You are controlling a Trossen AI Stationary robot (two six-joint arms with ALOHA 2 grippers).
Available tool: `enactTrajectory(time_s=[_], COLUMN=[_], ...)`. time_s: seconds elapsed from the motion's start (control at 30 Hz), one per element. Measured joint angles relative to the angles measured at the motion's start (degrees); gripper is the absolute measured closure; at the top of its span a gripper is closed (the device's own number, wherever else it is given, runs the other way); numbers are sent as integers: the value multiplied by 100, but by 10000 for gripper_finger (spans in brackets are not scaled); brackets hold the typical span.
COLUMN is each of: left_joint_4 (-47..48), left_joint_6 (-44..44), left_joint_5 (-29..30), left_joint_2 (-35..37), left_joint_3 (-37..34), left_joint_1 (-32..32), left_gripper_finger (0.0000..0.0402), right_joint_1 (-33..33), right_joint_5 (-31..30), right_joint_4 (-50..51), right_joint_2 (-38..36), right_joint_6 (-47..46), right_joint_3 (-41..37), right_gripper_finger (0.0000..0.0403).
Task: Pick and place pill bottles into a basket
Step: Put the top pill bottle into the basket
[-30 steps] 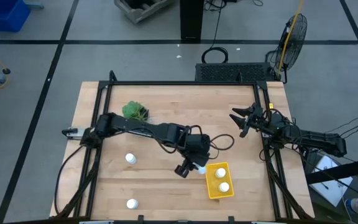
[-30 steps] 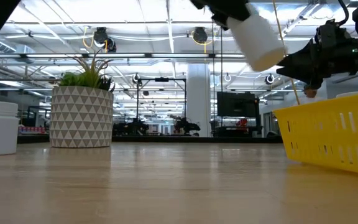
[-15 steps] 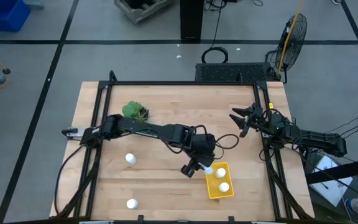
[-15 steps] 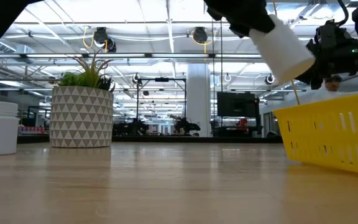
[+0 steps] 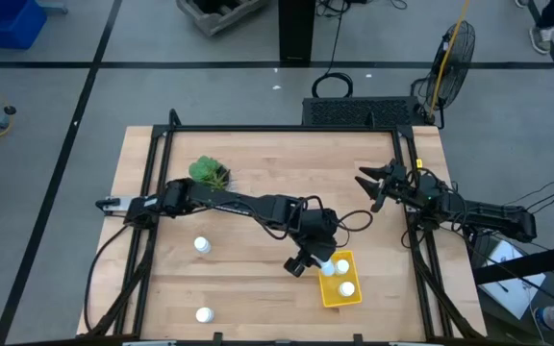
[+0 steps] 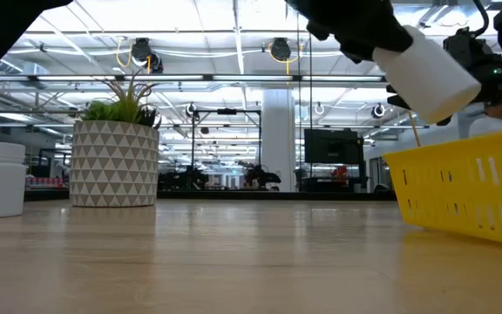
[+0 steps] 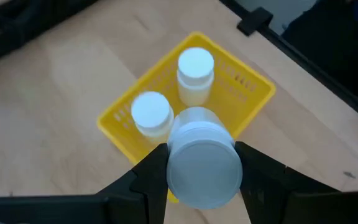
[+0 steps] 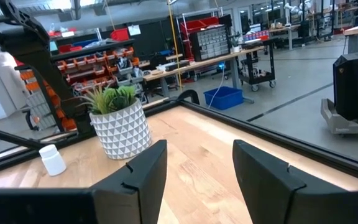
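The yellow basket (image 5: 351,259) lies near the table's front right with two white pill bottles (image 5: 342,267) (image 5: 347,288) in it. My left gripper (image 5: 317,263) is shut on a third bottle (image 5: 327,271) over the basket's left edge. In the left wrist view this bottle (image 7: 202,158) sits above the basket (image 7: 253,93). Two more bottles (image 5: 201,245) (image 5: 203,314) stand on the table at the left. My right gripper (image 5: 368,187) waits open and empty at the right edge. My left gripper pinches the bottle's two opposite sides (image 7: 169,163) between its two fingers (image 7: 151,177). The fingers come slanting down from the table's left. The bottle (image 6: 430,74) is tilted, its free end lower, lifted clear above the basket's rim (image 6: 460,153).
A green plant in a white patterned pot (image 5: 209,173) stands at the far left and shows in the low view (image 6: 116,157). A dark frame rail (image 5: 287,128) runs along the table's far edge. Bare wood lies between the plant and the basket.
My left gripper has carried the bottle toward the table's right edge and slightly toward the near edge, from beside the basket's left corner to over its left edge. The bottle has stayed tilted and clear in the shut fingers.
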State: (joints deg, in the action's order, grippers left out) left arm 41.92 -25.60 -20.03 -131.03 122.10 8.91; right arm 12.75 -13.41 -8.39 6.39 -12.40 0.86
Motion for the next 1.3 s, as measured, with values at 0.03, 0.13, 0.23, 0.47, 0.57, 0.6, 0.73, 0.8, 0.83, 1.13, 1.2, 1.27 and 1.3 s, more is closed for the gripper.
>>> enactTrajectory(time_s=[0.03,0.13,0.23,0.47,0.57,0.6,0.73,0.8,0.83,1.13,1.2,1.27,1.3], left_joint_4=[-65,-12,-10,74,242,234,388,402,435,888,917,986,1039], left_joint_6=[-26,-21,21,87,170,172,181,183,203,329,343,361,362], left_joint_5=[-6,-8,26,55,41,39,12,18,39,228,271,303,329], left_joint_2=[-32,-65,-73,-179,-221,-266,-316,-310,-307,-305,-305,-305,-305], left_joint_3=[4,0,1,3,2,2,0,0,0,0,0,0,0], left_joint_1=[-4,-46,-133,-255,-265,-267,-247,-240,-240,-234,-229,-229,-229], left_gripper_finger=[239,239,239,239,239,239,239,239,239,239,239,239,239], right_joint_1=[0,0,0,0,0,0,0,0,0,0,0,0,0], right_joint_5=[-2,-2,0,-1,-1,-1,-2,0,0,-1,0,-2,0], right_joint_4=[-1,-11,-3,-1,0,-1,-1,-1,-1,1,1,1,-1], right_joint_2=[2,1,0,2,2,2,2,2,2,2,2,2,2], right_joint_6=[1,0,0,1,1,1,0,0,1,0,1,2,0], right_joint_3=[-2,0,0,-1,-1,-2,-2,0,0,0,0,0,0], right_gripper_finger=[225,227,229,225,226,228,230,230,230,226,227,229,229])
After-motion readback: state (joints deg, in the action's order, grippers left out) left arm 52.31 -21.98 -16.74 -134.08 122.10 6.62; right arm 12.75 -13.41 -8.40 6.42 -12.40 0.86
